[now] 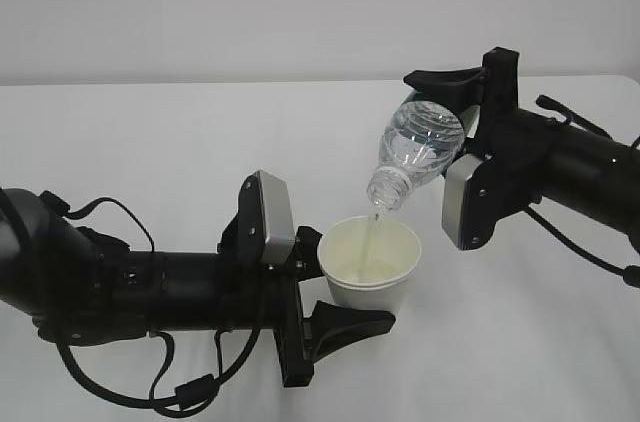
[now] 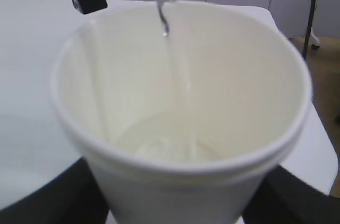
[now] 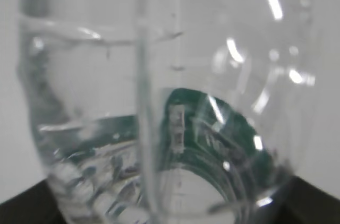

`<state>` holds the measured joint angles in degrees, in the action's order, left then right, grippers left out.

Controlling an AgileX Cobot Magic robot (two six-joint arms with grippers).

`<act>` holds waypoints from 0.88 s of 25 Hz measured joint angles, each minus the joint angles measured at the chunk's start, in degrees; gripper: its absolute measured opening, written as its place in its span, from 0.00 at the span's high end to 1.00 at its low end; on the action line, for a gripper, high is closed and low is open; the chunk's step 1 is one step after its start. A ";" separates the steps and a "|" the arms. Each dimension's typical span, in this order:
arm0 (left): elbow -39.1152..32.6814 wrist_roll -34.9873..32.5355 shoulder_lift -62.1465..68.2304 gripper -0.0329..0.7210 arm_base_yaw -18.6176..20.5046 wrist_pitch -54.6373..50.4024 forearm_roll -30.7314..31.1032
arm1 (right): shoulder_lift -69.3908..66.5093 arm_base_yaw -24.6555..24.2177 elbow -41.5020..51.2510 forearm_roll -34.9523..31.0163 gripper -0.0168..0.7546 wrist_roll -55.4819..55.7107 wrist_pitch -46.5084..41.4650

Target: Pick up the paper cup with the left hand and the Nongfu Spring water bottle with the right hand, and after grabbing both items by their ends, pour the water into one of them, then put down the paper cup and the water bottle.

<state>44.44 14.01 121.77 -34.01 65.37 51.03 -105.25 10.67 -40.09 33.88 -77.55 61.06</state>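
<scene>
While the right hand (image 1: 450, 107) pinches its base, the Nongfu Spring water bottle (image 1: 420, 147) slants neck-down left, the water (image 1: 373, 232) streaming. The left hand (image 1: 330, 292) clasps the upright paper cup (image 1: 370, 264); its fingertips are hidden.

Black arms (image 1: 150, 287), grey plates (image 1: 272, 217) (looping cables (image 1: 120, 397))

Low in the middle of the frame, the left hand (image 1: 335, 292) grips the upright paper cup (image 1: 370, 262) around its lower part. From the upper right, the right hand (image 1: 455, 117) clamps the Nongfu Spring water bottle (image 1: 420, 147), tipped neck-down just above the cup's rim. A thin stream of water (image 1: 372, 237) falls into the cup, over the white table (image 1: 150, 142)
</scene>
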 joint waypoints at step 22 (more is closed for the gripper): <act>0.00 0.00 0.00 0.32 0.00 -0.10 1.07 | 0.00 0.00 0.00 0.00 0.34 -1.06 0.24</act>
<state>44.44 14.01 121.77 -34.01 65.27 52.10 -105.25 10.67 -40.09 33.88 -78.62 61.30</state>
